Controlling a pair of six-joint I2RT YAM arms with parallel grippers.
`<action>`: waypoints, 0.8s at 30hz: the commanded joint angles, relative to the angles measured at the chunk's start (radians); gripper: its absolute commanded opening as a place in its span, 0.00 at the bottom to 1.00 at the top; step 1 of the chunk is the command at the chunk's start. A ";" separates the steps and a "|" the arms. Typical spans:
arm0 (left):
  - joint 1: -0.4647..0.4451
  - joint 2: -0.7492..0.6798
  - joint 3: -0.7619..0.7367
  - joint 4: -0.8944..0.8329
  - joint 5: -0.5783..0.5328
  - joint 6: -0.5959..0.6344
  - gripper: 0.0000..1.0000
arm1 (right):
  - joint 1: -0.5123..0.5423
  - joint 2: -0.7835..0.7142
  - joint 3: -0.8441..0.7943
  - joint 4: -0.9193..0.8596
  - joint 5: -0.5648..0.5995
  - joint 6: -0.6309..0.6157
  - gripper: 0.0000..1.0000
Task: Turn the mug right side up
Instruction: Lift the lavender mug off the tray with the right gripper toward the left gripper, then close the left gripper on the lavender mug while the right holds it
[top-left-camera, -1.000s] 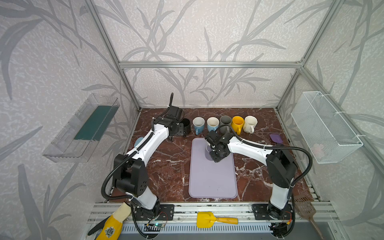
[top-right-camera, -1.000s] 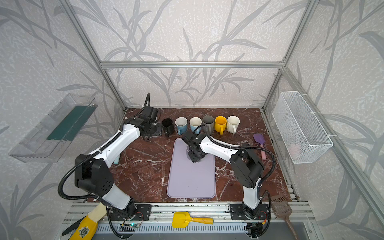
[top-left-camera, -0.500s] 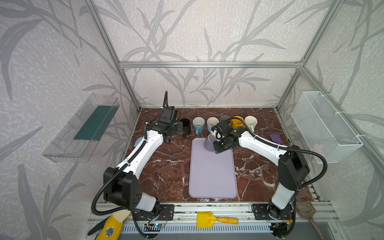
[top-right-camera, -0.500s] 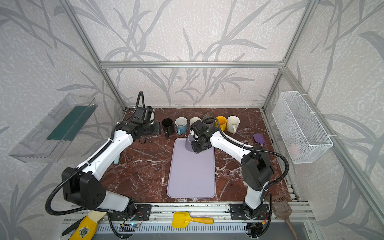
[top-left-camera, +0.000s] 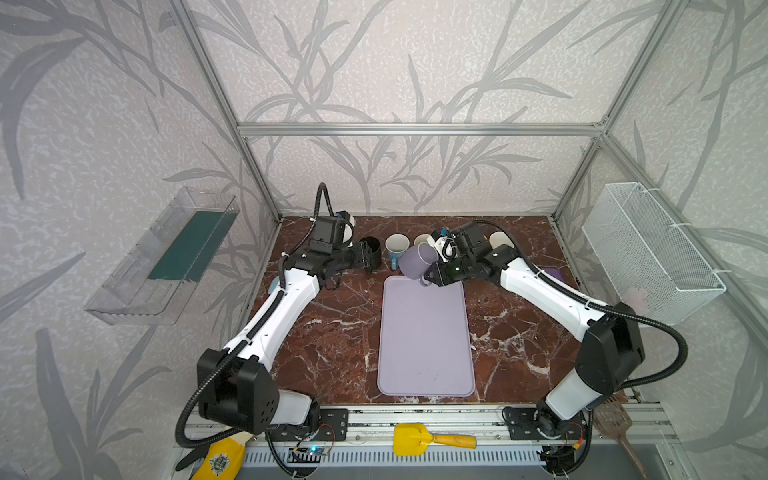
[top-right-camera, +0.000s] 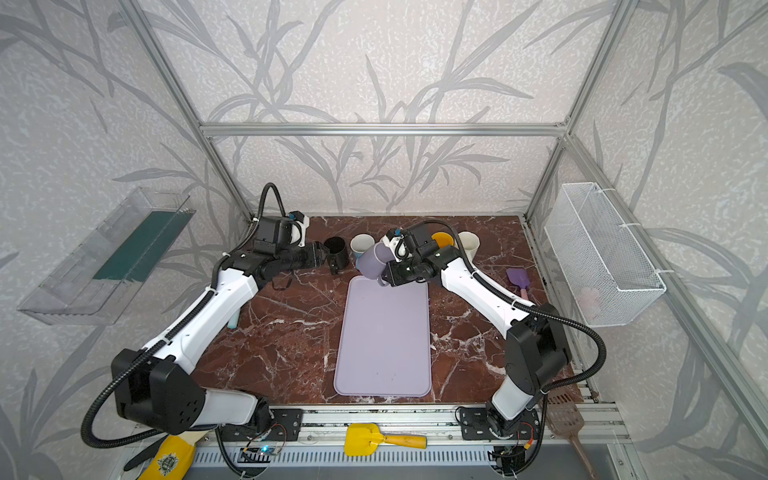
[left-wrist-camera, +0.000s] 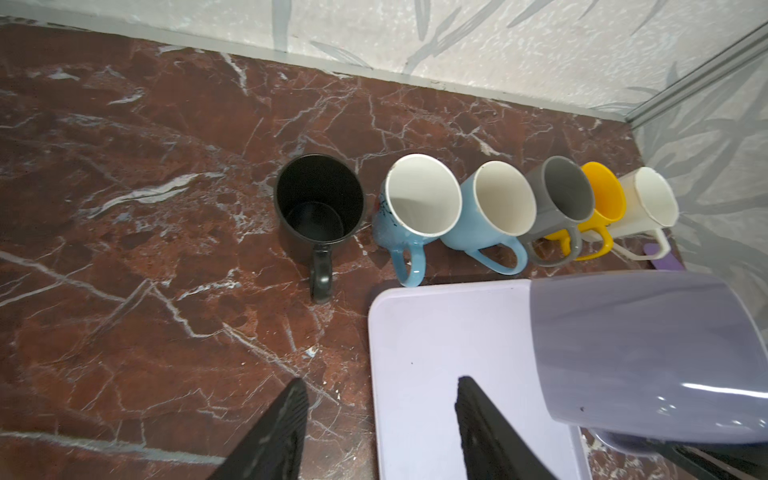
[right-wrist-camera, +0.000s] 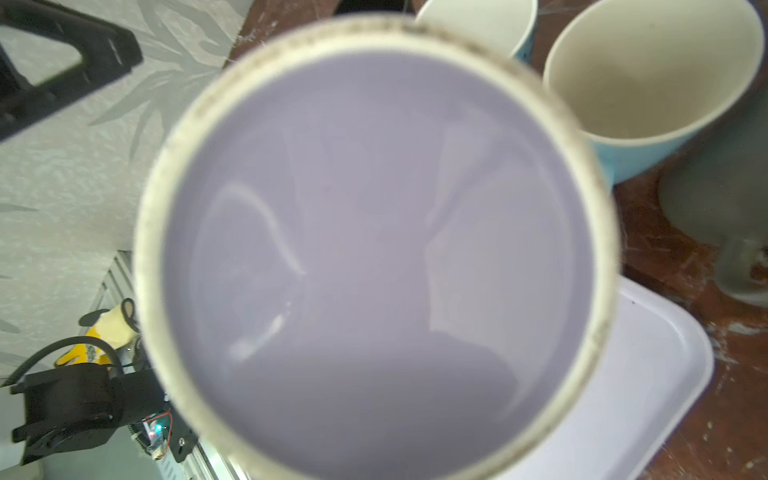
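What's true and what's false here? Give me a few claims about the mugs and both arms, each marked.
1. The right end effector holds the lilac mug in the air. True.
2. The lilac mug stands upright on the lavender tray. False: it hangs tilted above the tray's far end.
3. The left end effector is clamped on the black mug. False: it is open, empty, apart from that mug.
4. Six mugs stand mouth-up in a row behind the tray. True.
5. The yellow mug sits on the tray. False: it stands in that row on the marble table.
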 joint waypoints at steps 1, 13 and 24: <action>0.009 -0.044 -0.027 0.076 0.122 -0.003 0.59 | -0.010 -0.044 -0.003 0.146 -0.129 0.031 0.00; 0.026 -0.191 -0.129 0.221 0.251 -0.011 0.59 | -0.026 -0.051 -0.015 0.413 -0.327 0.143 0.00; 0.049 -0.215 -0.186 0.359 0.503 -0.061 0.59 | -0.027 -0.050 -0.011 0.645 -0.437 0.246 0.00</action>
